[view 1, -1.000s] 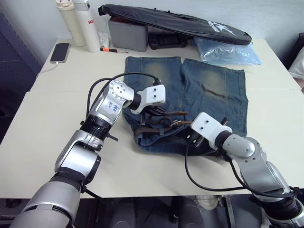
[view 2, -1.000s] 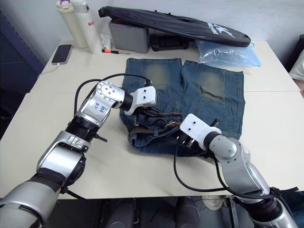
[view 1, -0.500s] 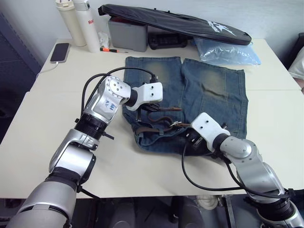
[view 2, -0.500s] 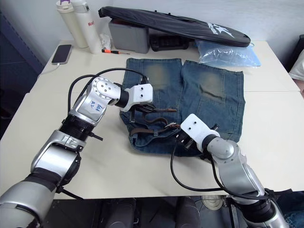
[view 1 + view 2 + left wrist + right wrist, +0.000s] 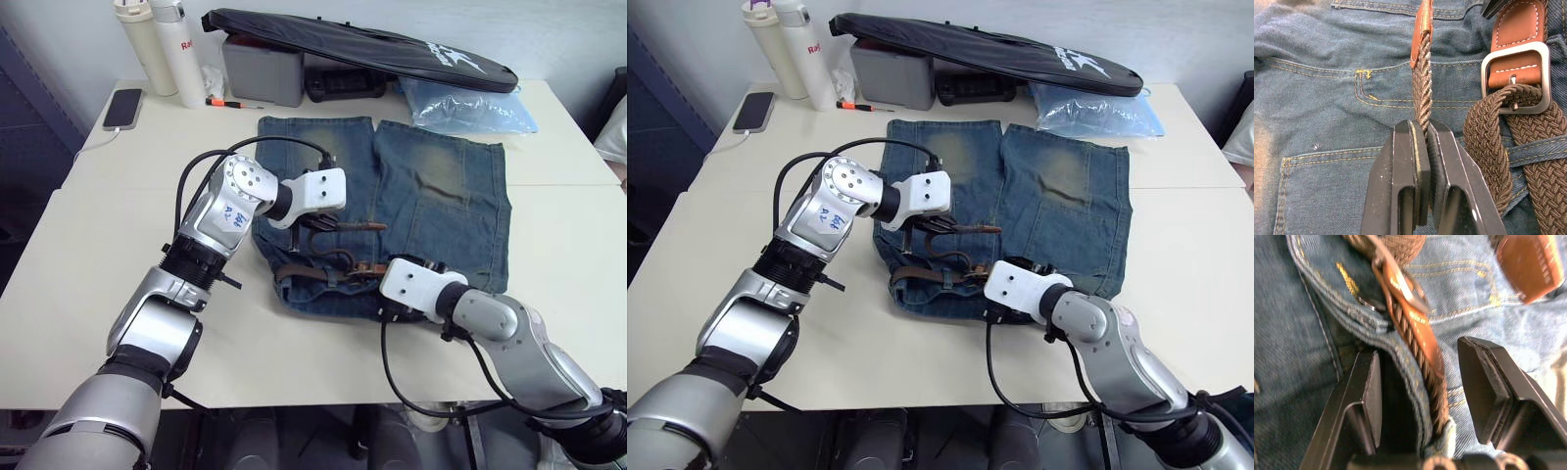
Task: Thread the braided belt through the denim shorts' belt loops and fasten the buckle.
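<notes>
Little is legible: the long black fabric bag (image 5: 362, 44) at the bench's twelve o'clock edge carries white lettering too small to make out; the white bottle (image 5: 182, 54) shows partial red letters, unreadable.

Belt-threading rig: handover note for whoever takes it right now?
Left gripper: shut on the braided belt, pinching the strap just below its tan leather tip.
Right gripper: open, fingers astride the waistband edge and the belt section lying on it; nothing gripped.
Denim shorts: flat on the table, waistband toward the robot.
Buckle: lying on the shorts with braided strap through its frame.
Done: belt threaded through belt loops at the waistband. I can't tell how many belt loops it passes.
Left: finish threading, fasten the buckle.
</notes>
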`<state>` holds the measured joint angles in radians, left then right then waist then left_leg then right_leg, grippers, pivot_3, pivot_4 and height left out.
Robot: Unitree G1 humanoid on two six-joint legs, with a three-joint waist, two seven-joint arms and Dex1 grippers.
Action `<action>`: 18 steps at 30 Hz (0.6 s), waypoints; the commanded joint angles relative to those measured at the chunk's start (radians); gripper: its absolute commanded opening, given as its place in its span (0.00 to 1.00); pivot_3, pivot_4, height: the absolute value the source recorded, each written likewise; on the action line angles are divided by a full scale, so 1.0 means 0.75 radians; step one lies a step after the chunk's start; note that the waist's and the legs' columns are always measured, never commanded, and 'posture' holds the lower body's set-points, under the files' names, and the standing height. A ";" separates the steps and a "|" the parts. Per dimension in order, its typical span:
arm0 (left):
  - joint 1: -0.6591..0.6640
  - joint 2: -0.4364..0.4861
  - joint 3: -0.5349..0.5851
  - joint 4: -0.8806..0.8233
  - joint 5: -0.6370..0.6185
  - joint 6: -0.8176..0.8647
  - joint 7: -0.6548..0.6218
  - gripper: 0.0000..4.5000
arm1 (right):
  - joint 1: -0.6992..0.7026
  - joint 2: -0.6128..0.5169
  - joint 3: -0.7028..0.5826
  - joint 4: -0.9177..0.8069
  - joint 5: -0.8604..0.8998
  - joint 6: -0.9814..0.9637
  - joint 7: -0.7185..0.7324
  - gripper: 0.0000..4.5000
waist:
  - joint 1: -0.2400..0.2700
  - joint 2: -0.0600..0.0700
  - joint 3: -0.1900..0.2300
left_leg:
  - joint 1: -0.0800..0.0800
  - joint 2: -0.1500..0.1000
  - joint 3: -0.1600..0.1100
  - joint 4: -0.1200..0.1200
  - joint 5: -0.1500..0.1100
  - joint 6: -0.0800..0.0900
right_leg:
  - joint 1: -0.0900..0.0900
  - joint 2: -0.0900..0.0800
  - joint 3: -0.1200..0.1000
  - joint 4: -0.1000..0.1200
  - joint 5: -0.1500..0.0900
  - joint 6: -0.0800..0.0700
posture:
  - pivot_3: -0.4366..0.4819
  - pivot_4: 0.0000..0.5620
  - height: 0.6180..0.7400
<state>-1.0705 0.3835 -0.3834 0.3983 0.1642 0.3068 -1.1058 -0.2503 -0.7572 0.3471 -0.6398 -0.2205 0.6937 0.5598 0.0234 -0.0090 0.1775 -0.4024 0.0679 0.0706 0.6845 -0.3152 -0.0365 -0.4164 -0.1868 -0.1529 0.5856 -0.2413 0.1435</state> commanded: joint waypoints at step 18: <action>0.019 0.040 -0.033 -0.119 0.013 0.002 -0.039 0.00 | 0.033 0.145 -0.144 -0.097 -0.029 0.123 -0.039 0.01 | 0.002 0.000 0.000 | 0.000 0.000 0.000 0.000 0.000 0.000 | 0.000 0.000 0.000 0.000 0.000 0.000 | 0.48 0.27 1.00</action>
<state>-1.0483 0.4100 -0.4032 0.3259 0.1666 0.3348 -1.1295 -0.2053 -0.6520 0.2754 -0.6851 -0.2343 0.7714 0.5490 0.0246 -0.0090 0.1775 -0.4024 0.0679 0.0706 0.6846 -0.3152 -0.0365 -0.4163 -0.1867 -0.1529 0.5858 -0.2413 0.1435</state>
